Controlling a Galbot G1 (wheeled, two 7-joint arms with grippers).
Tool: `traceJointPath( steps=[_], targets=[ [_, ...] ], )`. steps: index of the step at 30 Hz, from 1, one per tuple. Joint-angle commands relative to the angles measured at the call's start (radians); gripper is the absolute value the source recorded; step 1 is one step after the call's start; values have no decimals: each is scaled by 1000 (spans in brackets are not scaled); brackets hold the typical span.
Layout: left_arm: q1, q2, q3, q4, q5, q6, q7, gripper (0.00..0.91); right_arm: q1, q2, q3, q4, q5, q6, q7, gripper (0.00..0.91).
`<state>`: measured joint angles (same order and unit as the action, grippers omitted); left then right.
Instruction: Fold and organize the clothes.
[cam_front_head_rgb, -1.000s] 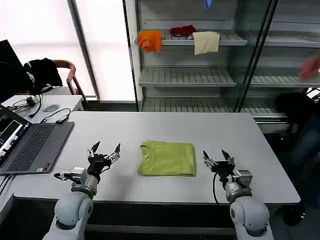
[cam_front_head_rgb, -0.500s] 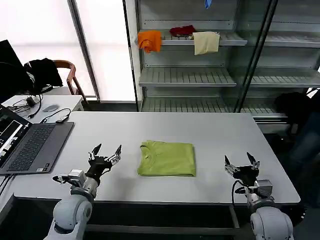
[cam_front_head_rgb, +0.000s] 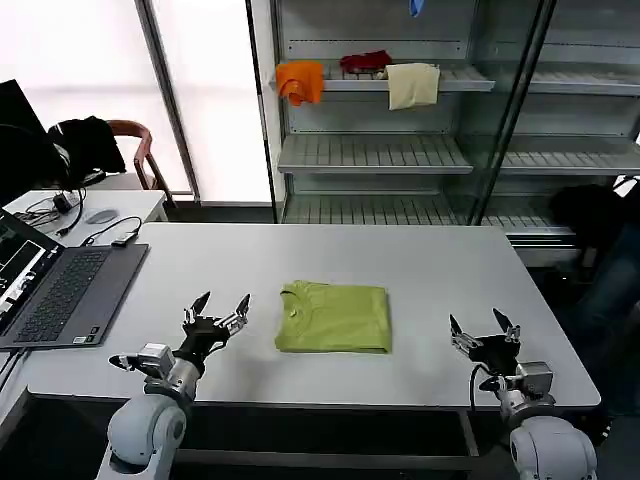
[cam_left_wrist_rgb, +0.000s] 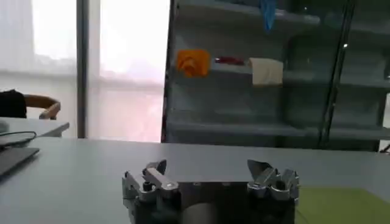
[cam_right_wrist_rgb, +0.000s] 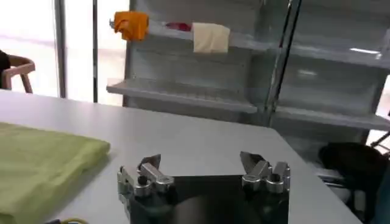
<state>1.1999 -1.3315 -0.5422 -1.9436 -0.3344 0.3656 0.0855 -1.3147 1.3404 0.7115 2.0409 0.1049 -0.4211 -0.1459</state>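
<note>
The lime-green T-shirt (cam_front_head_rgb: 333, 317) lay folded into a neat rectangle near the middle of the grey table (cam_front_head_rgb: 420, 260), collar toward its left end. Just to its left, the left gripper (cam_front_head_rgb: 216, 310) hovered low over the tabletop, fingers spread wide and holding nothing. The right gripper (cam_front_head_rgb: 483, 331) sat well to the right of the shirt, near the table's front edge, likewise wide open and empty. An open laptop (cam_front_head_rgb: 55, 288) rested at the far left of the table.

Grey rounded arms end in black grippers with silver fingers (cam_front_head_rgb: 243, 304), black cables.
</note>
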Motion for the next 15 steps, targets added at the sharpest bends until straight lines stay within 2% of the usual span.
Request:
traceJointPath(
  steps=[1, 12, 15],
  targets=[
    [6, -3, 12, -2, -7, -3, 8, 907, -11, -6, -2, 12, 53, -19, -40, 907],
    [9, -10, 28, -2, 0, -5, 8, 907, 10, 3, -27, -9, 68, -23, -45, 907],
    [17, -10, 26, -6, -4, 6, 3, 907, 23, 8, -39, -15, 77, -23, -25, 907]
  ],
)
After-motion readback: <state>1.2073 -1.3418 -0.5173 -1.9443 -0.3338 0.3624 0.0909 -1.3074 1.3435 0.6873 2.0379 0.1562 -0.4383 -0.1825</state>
